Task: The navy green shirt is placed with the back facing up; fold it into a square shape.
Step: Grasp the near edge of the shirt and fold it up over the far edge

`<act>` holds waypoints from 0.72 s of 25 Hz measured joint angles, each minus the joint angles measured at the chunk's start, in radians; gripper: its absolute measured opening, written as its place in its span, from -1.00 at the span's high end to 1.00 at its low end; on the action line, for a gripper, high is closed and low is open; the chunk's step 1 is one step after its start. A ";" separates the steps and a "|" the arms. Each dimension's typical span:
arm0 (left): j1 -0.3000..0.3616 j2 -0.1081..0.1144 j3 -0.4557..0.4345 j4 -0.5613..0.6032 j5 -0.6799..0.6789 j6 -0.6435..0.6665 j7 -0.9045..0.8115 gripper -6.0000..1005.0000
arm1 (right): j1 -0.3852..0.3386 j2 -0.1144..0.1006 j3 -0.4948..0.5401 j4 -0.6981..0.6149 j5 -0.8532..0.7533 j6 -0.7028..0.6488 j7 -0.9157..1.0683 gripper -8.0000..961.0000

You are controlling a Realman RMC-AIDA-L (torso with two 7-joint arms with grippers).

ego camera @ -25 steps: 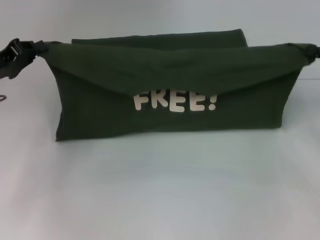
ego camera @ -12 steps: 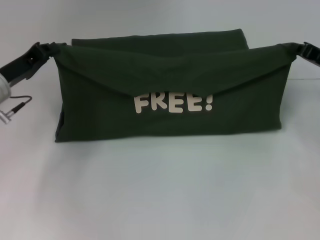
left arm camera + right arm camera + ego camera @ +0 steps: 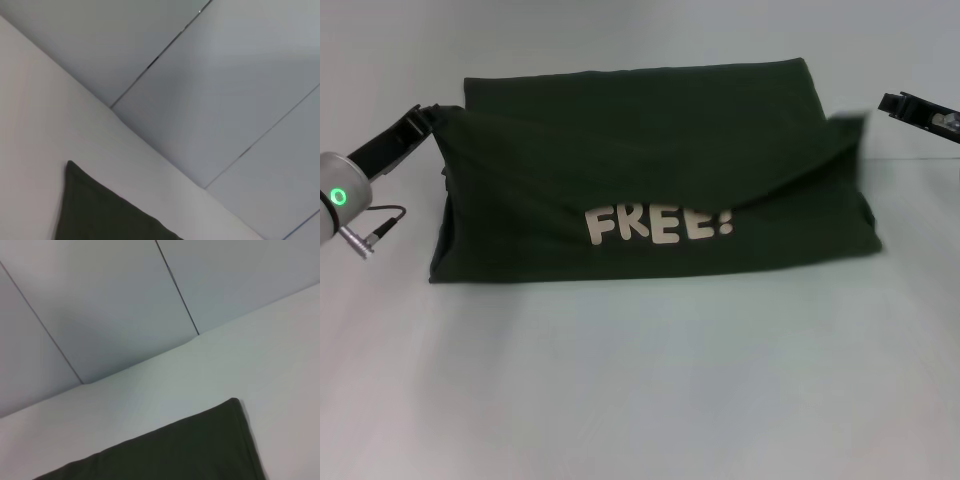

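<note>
**Left claw pinching one corner, right claw standing clear**

The left claw (image 3: 420, 120) is pinching the near-side corner of the navy green shirt (image 3: 650, 170), holding that flap up; the fabric is running away from it toward the right claw (image 3: 905, 103), long axis lying straight between the two. The right claw is hanging just beyond the opposite corner, apart from the cloth; whether it is spread I cannot tell. The shirt is lying mid-counter (image 3: 640, 390), its "FREE!" lettering (image 3: 658, 224) showing. Open counter is lying on every side, so the fold should have room to go either way.
</note>
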State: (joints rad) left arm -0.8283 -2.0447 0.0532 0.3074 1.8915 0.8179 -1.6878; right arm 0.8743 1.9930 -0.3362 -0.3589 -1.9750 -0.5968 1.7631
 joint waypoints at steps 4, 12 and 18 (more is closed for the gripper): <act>0.000 -0.014 -0.001 -0.015 -0.059 -0.026 0.062 0.89 | 0.003 0.002 -0.004 0.001 0.001 0.013 -0.019 0.76; 0.001 -0.009 -0.005 -0.012 -0.074 -0.104 0.063 0.63 | -0.001 0.003 -0.012 -0.002 0.001 0.023 -0.022 0.28; 0.031 0.034 0.018 -0.009 -0.072 -0.069 0.029 0.27 | -0.028 -0.003 -0.009 -0.015 0.002 -0.009 -0.021 -0.24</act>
State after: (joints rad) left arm -0.7971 -2.0104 0.0713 0.2987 1.8197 0.7490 -1.6592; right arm 0.8467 1.9903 -0.3456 -0.3735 -1.9731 -0.6061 1.7424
